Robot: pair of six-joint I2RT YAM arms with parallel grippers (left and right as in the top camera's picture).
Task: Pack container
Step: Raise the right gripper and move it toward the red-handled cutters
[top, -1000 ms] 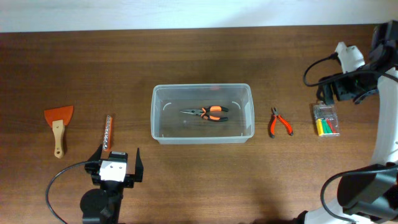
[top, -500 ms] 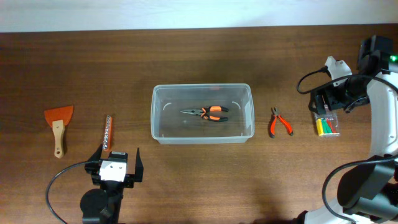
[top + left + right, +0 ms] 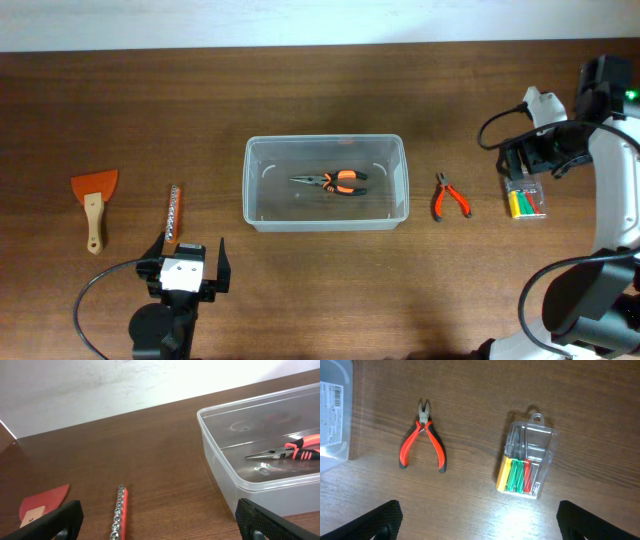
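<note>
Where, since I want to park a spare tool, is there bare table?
Bare: the far strip of the table behind the container; the gap between the socket rail and the container; the near middle in front of it. Crowded: the right end, where red cutters and small clear case lie near the right gripper.

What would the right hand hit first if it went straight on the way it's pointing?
Probably the small clear case, though depth is unclear.
</note>
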